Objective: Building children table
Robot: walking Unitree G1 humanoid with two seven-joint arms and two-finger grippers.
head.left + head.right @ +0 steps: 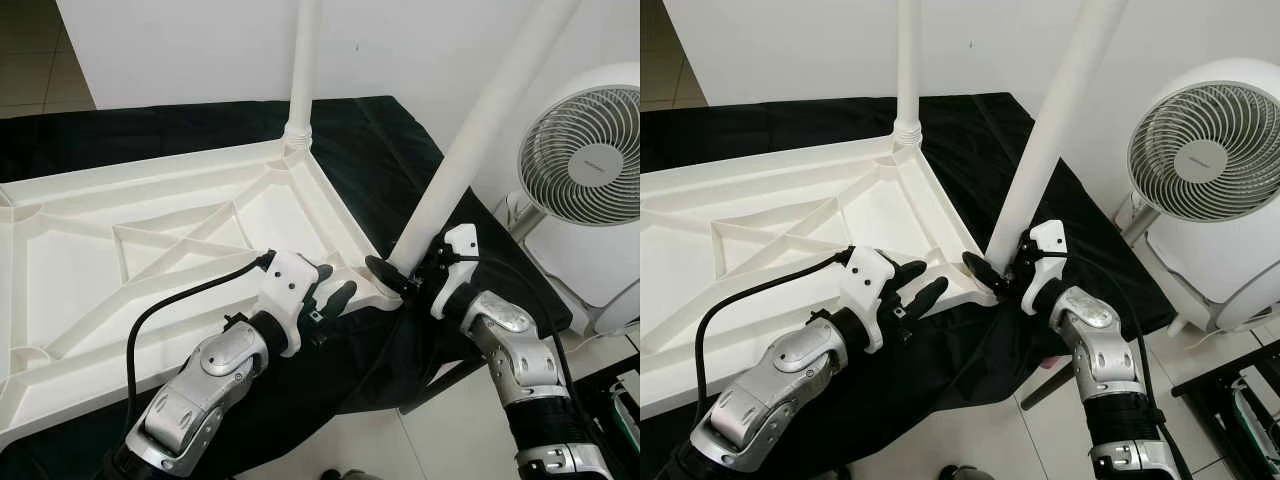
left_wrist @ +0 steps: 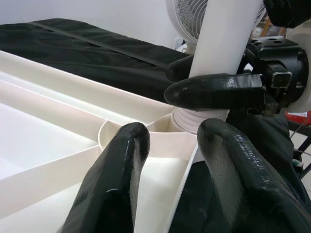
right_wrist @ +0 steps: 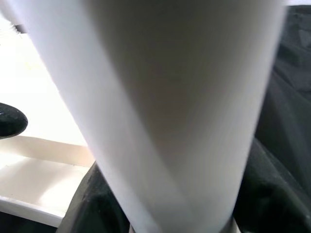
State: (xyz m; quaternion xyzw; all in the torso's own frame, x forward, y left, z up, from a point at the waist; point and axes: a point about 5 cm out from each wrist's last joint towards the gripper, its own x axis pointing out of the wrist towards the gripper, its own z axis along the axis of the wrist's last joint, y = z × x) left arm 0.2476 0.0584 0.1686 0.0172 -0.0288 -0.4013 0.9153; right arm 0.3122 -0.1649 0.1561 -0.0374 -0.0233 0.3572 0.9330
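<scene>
Nearest the camera, the left pincer (image 1: 325, 295) hovers with its two black fingers (image 2: 116, 179) spread apart and empty, pointed at the near corner of the upturned white tabletop (image 1: 150, 250); judging by that pose, it is there to steady the top or stand ready while the other arm works the leg. Just beyond its fingertips sits the round corner socket (image 2: 127, 130), and into that socket goes the threaded foot of the white leg (image 1: 470, 140), which leans off to the right rather than standing straight — it looks not yet seated, so the step in hand appears to be screwing or pressing it home. The right pincer (image 1: 398, 275) is closed around the base of this leg, right at the socket, one finger (image 2: 214, 91) wrapped across the tube, a low grip that would give control over the thread where it enters. The tabletop lies underside up, which exposes the sockets; it is moulded white plastic with raised ribs forming diagonals and a rim all round, resting on a bench draped in black cloth (image 1: 380, 140). Farther from the pincers, at the far corner, a second leg (image 1: 302, 60) already stands upright in its socket. Off to the right of the right pincer, past the bench edge, a white fan (image 1: 590, 155) stands on the tiled floor (image 1: 30, 50).
</scene>
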